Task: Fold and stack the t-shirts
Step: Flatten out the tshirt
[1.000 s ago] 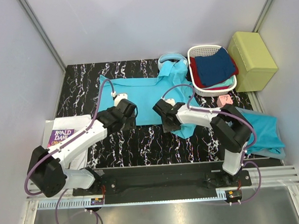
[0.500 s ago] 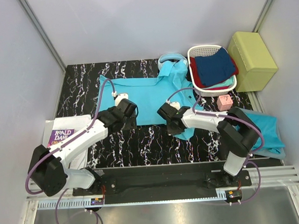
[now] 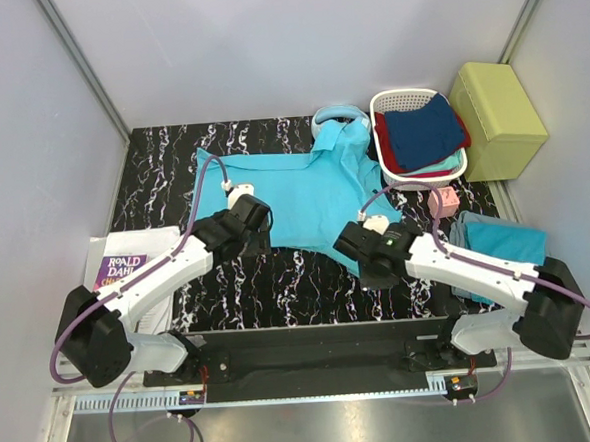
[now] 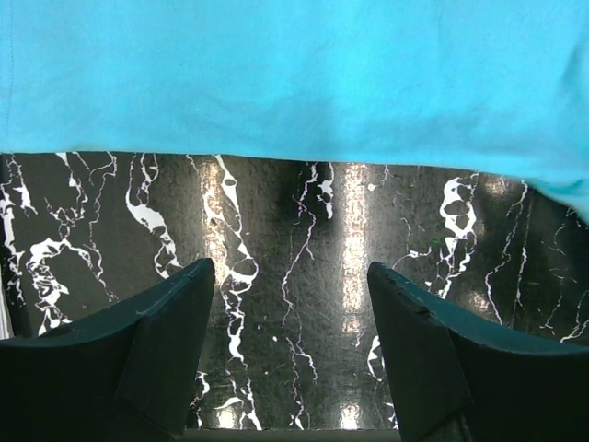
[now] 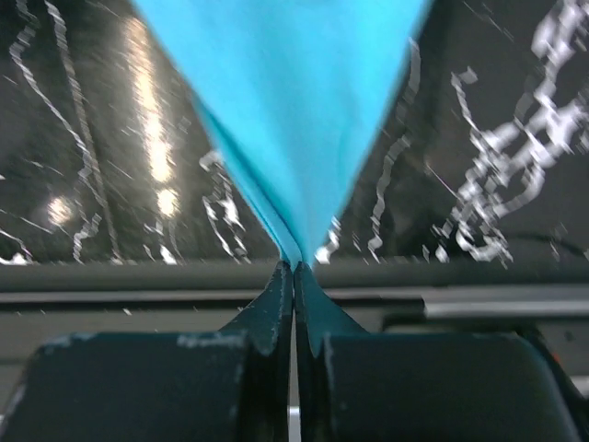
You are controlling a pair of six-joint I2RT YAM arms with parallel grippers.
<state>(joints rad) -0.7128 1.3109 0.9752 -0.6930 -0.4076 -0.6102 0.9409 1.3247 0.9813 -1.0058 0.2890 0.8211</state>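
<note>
One spread t-shirt [image 3: 294, 196], one folded t-shirt [image 3: 507, 240], one basket [image 3: 407, 93]

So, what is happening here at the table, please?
A turquoise t-shirt lies spread on the table, not yet folded. The right gripper is shut on the shirt's near right corner. The left gripper is open, just short of the near hem and not touching the cloth. A second turquoise t-shirt lies at the table's right edge.

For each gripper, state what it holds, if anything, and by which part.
Right gripper: the turquoise t-shirt, pinched at its near corner. Left gripper: nothing; jaws open.
</note>
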